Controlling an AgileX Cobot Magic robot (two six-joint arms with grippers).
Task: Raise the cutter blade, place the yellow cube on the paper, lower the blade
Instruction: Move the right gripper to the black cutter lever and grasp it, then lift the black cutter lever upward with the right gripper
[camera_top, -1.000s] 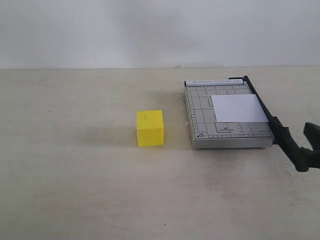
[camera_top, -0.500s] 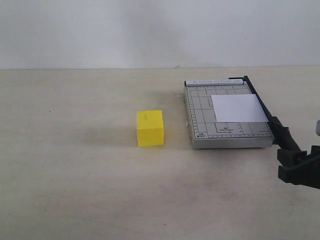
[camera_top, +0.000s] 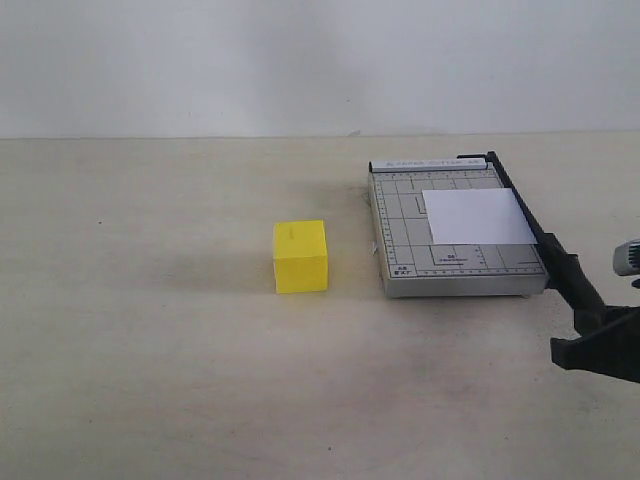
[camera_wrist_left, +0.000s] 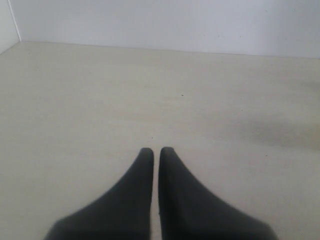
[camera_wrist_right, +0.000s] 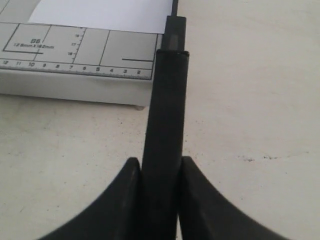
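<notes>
The yellow cube (camera_top: 300, 256) sits on the table left of the grey gridded cutter base (camera_top: 405, 240). The white paper (camera_top: 478, 216) lies flat on the base's far right part, also seen as the paper (camera_wrist_right: 100, 12) in the right wrist view. The cutter blade (camera_top: 530, 222) lies down along the base's right edge. My right gripper (camera_top: 585, 328) is at its thick black handle (camera_wrist_right: 167, 110), and the gripper (camera_wrist_right: 160, 162) has a finger pressed on each side of it. My left gripper (camera_wrist_left: 156, 150) is shut and empty over bare table, out of the exterior view.
The beige table ends at a white wall behind. The base's front edge with its ruler marks (camera_wrist_right: 75, 72) lies just beyond the handle. Open tabletop stretches left of the cube and in front of the cutter.
My right gripper came in from the right edge to the end of the blade handle and closed on it. The blade still lies down; cube and paper have not moved.
</notes>
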